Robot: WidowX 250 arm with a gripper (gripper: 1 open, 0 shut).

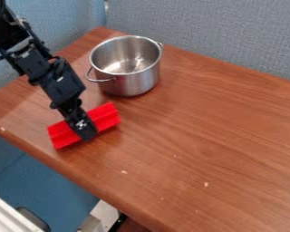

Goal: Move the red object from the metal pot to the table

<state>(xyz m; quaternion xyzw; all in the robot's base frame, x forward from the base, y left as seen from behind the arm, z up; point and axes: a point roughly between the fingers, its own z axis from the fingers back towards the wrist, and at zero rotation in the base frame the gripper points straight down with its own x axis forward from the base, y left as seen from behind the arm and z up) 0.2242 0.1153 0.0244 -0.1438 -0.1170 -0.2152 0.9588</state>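
1. Camera view, the only one, looks down at an angle on the table [208,136], reddish-brown wood grain with rounded edges, grey-blue wall behind
2. Metal pot [127,66] stands upright near the table's back-left part, shiny steel, no lid, nothing seen inside; one small side handle shows on its left, another at the right rim
3. Red object [83,124] lies flat on the table, in front of and left of the pot, clearly apart from it; long axis runs diagonally, lower-left end toward the table's front-left edge, upper-right end pointing toward the pot
4. Black arm comes in from the upper-left corner and slopes down to the block; gripper [82,123] points steeply down onto the bar's middle
5. Dark fingers [75,122] straddle the bar across its short width, one on each long side; they look spread a little wider than the block, but at this size I cannot tell whether the pads touch its sides or stand just off them, so clamped or released: cannot tell
6. Block's underside appears to rest on the wood, not lifted
7. Table's front-left edge drops off to a bluish floor; a pale object pokes in at the bottom edge, too unclear to name
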